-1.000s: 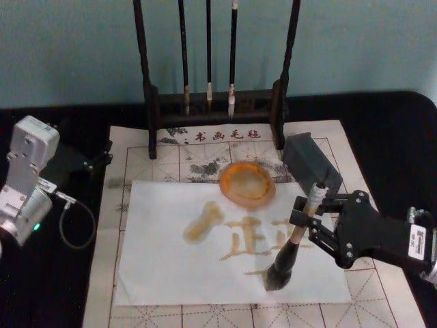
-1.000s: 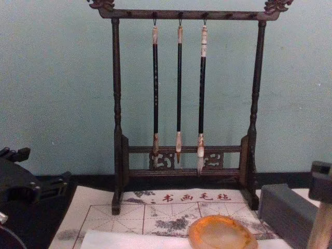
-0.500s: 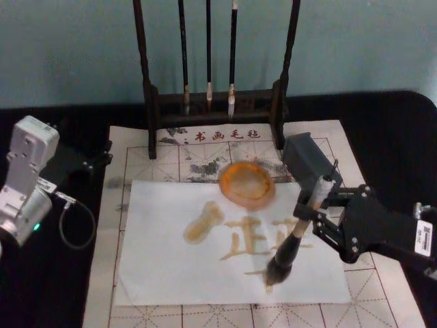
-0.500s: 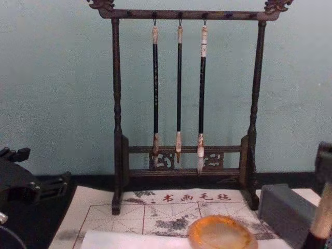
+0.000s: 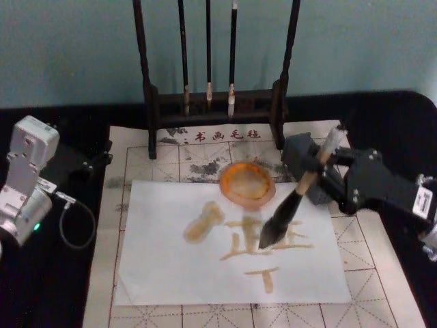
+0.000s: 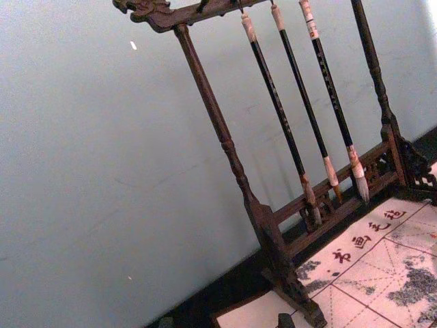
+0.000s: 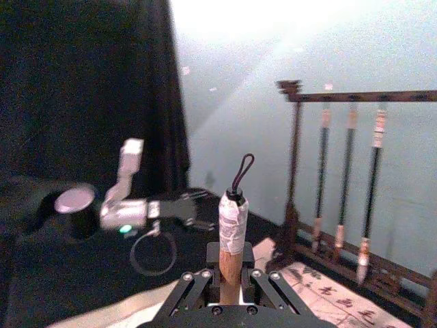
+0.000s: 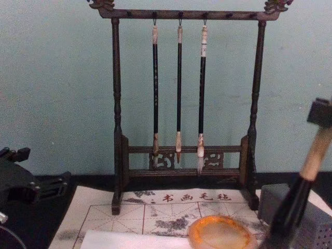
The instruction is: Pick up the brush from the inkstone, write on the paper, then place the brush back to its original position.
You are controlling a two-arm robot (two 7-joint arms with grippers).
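Head view: right gripper (image 5: pixel 321 171) clamps the brush (image 5: pixel 287 213), seemingly off the paper (image 5: pixel 164 273); we'd settle it gently on the inkstone (image 5: pixel 247 183); left arm (image 5: pixel 27 179) idle.

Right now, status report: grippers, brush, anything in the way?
Right gripper shut on the brush, tilted, tuft over the paper beside the inkstone. Left gripper parked far left. Grey block close behind the handle.

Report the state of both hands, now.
Left hand: parked at the left, open.
Right hand: closed, holding the brush.
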